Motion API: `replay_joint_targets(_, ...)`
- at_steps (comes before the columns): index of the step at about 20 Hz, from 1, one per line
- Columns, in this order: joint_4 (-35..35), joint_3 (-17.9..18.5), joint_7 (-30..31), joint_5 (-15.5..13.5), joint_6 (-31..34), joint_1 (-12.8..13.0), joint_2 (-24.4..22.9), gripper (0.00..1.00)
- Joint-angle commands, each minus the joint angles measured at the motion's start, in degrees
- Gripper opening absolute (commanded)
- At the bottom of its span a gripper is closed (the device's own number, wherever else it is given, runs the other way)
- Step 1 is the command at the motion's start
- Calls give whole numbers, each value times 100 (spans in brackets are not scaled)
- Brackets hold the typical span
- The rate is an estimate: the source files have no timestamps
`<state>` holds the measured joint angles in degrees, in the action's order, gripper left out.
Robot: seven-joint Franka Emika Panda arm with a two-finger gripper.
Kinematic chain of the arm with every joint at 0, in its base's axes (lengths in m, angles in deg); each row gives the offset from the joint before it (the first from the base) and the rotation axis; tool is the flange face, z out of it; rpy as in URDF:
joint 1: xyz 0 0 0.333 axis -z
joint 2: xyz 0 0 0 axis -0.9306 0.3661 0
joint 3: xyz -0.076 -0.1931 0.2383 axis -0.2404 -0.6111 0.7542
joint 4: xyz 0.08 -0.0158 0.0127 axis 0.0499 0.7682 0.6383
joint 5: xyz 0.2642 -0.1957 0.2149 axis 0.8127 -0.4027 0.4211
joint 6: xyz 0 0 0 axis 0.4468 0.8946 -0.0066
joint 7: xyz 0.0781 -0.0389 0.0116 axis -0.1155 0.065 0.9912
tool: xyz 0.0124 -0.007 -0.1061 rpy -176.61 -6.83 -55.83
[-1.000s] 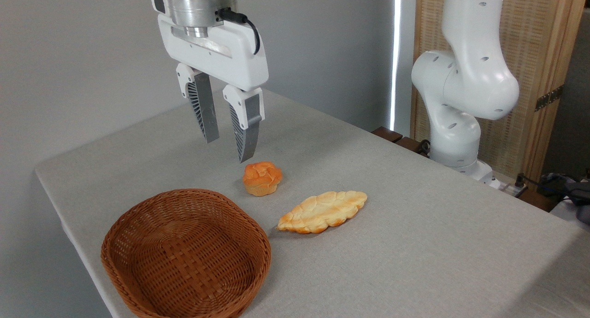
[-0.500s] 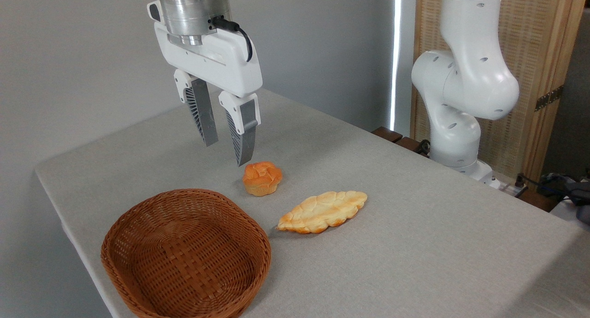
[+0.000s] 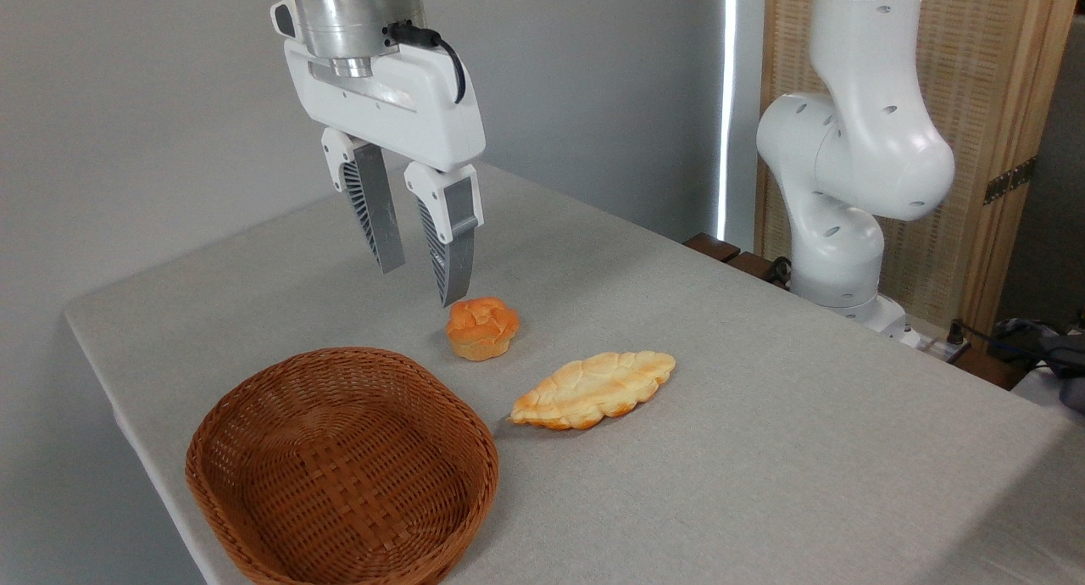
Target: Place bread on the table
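Observation:
The bread [image 3: 593, 389], a long flat braided loaf, pale golden with browned tips, lies flat on the grey table [image 3: 763, 449] just right of the wicker basket [image 3: 343, 470]. My gripper [image 3: 421, 286] hangs open in the air above the table, up and to the left of the loaf. Nothing is between its fingers. Its right fingertip hovers just above and left of a small round orange bun [image 3: 481, 328].
The basket near the table's front left edge holds nothing. The arm's white base [image 3: 839, 220] stands at the table's far right side. A wooden screen [image 3: 966, 144] rises behind it. Cables and dark items lie at the far right.
The gripper has drifted slightly down over the past second, then barely moved. It stays open. The loaf, bun and basket have not moved.

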<state>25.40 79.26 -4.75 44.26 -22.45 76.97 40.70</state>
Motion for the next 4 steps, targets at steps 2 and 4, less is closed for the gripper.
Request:
replay_joint_targets(2,-159,-3,135,115,207,35,44,100)
replay_joint_targets(4,-159,6,161,115,207,35,44,100)
